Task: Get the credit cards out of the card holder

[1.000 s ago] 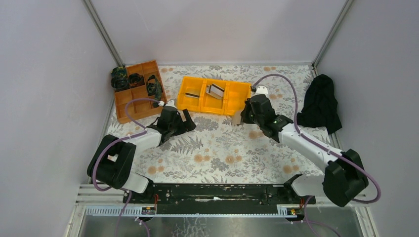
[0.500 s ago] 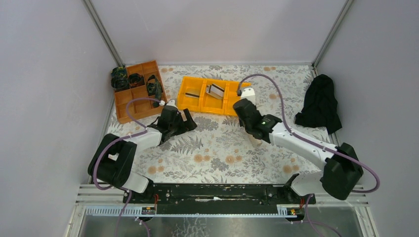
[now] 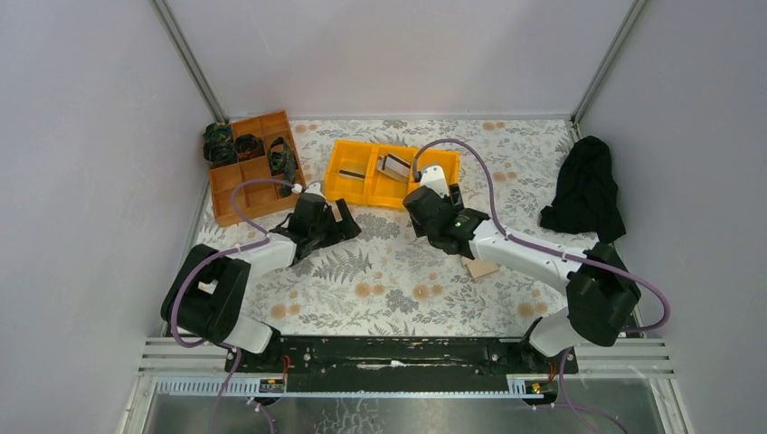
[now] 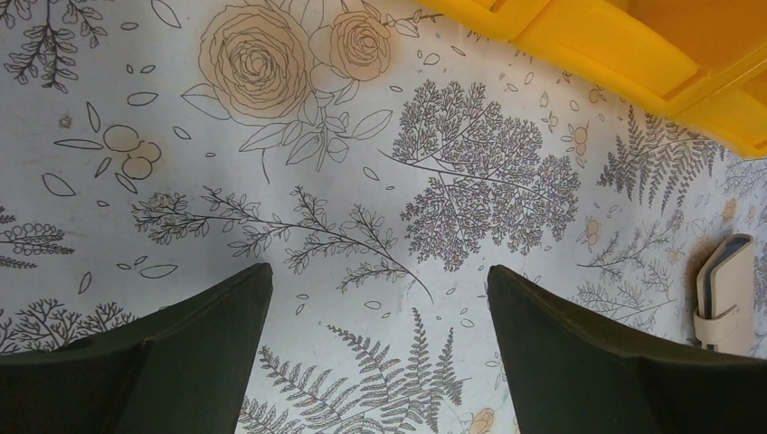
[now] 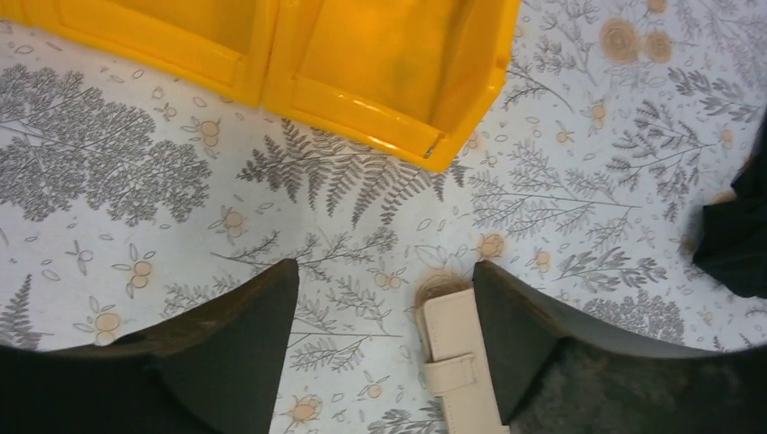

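Requesting position of card holder (image 5: 452, 325) and state of each pincer.

Lying flat and closed on the floral worktop (image 5: 118, 181), apart from the yellow bin (image 5: 362, 131). Seen between the fingers of the right pincer (image 5: 384, 271), nearer the right-hand one. Jaws apart there, clamped on nothing. Same for left pincer (image 4: 380, 268): spread wide, hovering over bare worktop near the bin.

Requesting handling data and arm pose.

Judged light, thin and semi-stiff under a soft cover, so liable to slide on the surface. Grip across the long edges near the middle, clear of the closing tab (image 5: 449, 372). Pin with one pincer before drawing out any credit cards; none visible in the holder from here. Right arm stretched forward and leftward, forearm passing over the holder, wrist tipped down. Left arm bent, pointing towards the bin.
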Tool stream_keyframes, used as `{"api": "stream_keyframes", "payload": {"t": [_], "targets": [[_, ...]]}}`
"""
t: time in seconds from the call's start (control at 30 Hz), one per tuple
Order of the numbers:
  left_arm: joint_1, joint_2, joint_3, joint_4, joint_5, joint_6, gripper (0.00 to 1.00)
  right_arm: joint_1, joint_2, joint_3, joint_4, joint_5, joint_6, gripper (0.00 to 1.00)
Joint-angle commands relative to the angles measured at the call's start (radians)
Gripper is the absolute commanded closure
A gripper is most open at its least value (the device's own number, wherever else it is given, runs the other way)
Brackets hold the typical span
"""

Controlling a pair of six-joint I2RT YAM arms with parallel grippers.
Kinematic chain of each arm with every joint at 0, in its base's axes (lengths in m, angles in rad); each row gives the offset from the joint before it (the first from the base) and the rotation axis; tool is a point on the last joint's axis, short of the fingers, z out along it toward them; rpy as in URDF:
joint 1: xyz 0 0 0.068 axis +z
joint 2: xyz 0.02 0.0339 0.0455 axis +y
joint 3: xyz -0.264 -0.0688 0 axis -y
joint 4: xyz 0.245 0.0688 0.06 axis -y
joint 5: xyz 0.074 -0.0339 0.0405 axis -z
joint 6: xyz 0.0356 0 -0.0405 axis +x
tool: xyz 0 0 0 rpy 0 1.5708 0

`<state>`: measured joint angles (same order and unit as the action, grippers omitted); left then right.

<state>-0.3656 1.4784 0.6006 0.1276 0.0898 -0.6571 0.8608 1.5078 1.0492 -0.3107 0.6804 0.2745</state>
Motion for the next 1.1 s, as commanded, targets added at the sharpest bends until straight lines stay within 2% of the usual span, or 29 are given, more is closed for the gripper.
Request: {"api": "stream_keyframes", "payload": {"t": [0.0, 0.1, 0.17, 0.3, 0.4, 0.5, 0.6, 0.8, 0.9, 1.07], "targets": [[-0.003, -0.001, 0.005, 0.015, 0.037, -0.008, 0.03, -0.096, -0.081, -0.021, 0.021, -0.066, 0.067, 0.17], [-0.003, -0.006, 0.0, 0.016, 0.04, -0.01, 0.03, -0.174, -0.116, -0.083, 0.041, -0.145, 0.064, 0.14], [-0.004, -0.009, -0.002, 0.019, 0.043, -0.012, 0.03, -0.182, -0.113, -0.095, 0.032, -0.141, 0.035, 0.07], [-0.004, 0.0, -0.001, 0.022, 0.052, -0.032, 0.03, -0.182, -0.041, -0.061, -0.059, -0.186, 0.071, 0.04], [-0.006, 0.004, -0.001, 0.023, 0.062, -0.037, 0.03, -0.182, -0.02, -0.075, -0.078, -0.2, 0.099, 0.08], [-0.007, 0.004, -0.001, 0.021, 0.058, -0.029, 0.03, -0.182, -0.03, -0.115, -0.069, -0.259, 0.109, 0.37], [-0.007, 0.012, 0.004, 0.021, 0.062, -0.028, 0.03, -0.182, -0.028, -0.133, -0.081, -0.294, 0.117, 0.48], [-0.01, 0.036, 0.014, 0.019, 0.071, -0.027, 0.04, -0.182, 0.013, -0.143, -0.09, -0.298, 0.125, 0.48], [-0.01, 0.027, 0.014, 0.01, 0.058, -0.018, 0.04, -0.181, 0.028, -0.143, -0.099, -0.287, 0.136, 0.43], [-0.014, 0.027, 0.021, 0.01, 0.074, -0.007, 0.05, -0.181, 0.048, -0.143, -0.12, -0.253, 0.169, 0.42]]}}
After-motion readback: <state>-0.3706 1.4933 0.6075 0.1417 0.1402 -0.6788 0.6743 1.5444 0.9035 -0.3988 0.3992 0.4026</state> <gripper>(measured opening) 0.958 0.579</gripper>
